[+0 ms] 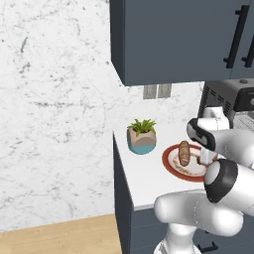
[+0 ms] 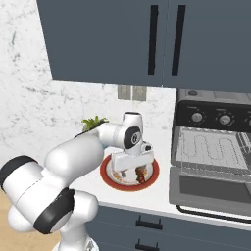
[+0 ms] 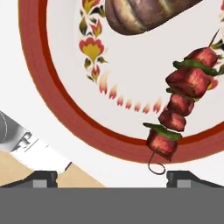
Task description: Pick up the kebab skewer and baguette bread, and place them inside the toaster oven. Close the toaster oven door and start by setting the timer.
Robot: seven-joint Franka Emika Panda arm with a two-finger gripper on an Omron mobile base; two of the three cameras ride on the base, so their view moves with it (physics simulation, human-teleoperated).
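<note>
While our pincer (image 2: 131,172) hangs wide open and empty just above the plate (image 2: 153,174), we see the kebab skewer (image 3: 181,101) lying on the plate near its red rim. We see the baguette bread (image 1: 184,153) on the same plate, beside the skewer and not touching it. Our plate sits on the white desk (image 1: 144,173), between a little plant pot (image 1: 141,137) and the toaster oven (image 2: 215,147). Its toaster oven door (image 2: 211,192) is folded down open, and we can see the wire rack (image 2: 208,151) inside.
</note>
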